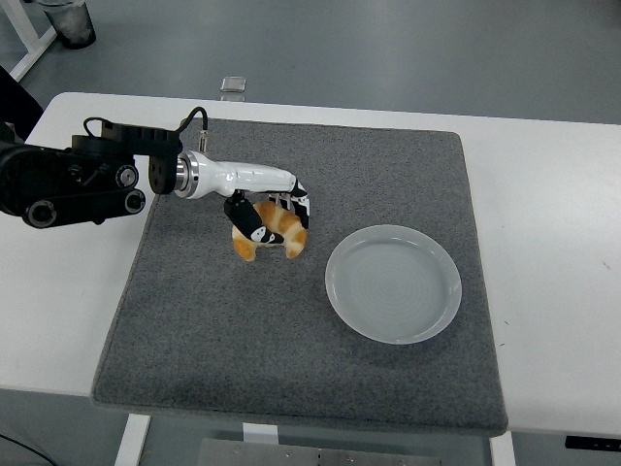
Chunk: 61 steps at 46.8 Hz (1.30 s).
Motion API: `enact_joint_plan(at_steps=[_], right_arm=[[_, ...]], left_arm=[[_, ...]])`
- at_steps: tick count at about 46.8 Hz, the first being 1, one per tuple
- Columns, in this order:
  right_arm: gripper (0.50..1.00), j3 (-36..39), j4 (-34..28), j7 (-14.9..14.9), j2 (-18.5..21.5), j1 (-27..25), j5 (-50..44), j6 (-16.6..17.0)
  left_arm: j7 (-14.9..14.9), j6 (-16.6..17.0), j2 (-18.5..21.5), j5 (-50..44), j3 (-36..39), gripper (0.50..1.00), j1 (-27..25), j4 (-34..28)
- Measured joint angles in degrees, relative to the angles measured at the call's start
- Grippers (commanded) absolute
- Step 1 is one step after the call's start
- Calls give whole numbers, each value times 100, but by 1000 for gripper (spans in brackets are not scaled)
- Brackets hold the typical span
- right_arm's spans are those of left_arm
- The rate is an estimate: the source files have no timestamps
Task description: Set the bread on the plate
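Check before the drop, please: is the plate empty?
Empty: the plate shows only bare surface; the bread sits in the left hand.

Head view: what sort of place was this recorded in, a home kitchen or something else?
Probably a lab or test room, not a kitchen. A plain white table carries only a grey mat, one plate and a bread in the left hand, over bare grey floor.
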Motion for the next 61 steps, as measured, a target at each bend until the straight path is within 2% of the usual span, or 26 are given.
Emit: enact_joint_plan(at_steps=[5, 21, 27, 32, 38, 46, 53, 61], right_arm=[[952, 0, 0, 0, 0, 0, 0, 0], [952, 0, 0, -5, 0, -1, 0, -6], [952, 0, 0, -5, 0, 0, 0, -7], [952, -1, -1, -1, 0, -3, 0, -4], [952, 0, -3, 3, 0, 1, 0, -3], [952, 0, 0, 1, 0, 1, 0, 0], [952, 0, -1, 1, 0, 0, 6, 0], [952, 0, 0, 2, 0, 0, 9, 0]], left_arm=[[-19, -82, 86, -72, -143, 500, -402, -39], [-65, -765, 189, -106, -919, 500, -1228, -60], [-255, -799, 11, -9, -979, 500, -1363, -59], [-478, -746, -498, 29, -1000, 500, -1403, -39], [-634, -677, -952, 81, -1002, 500, -1403, 30], [-679, -583, -1595, 351, -929, 500, -1207, 409], [-688, -582, -1857, 734, -914, 500, -849, 688], [-688, -588, -1961, 1215, -903, 500, -294, 804]])
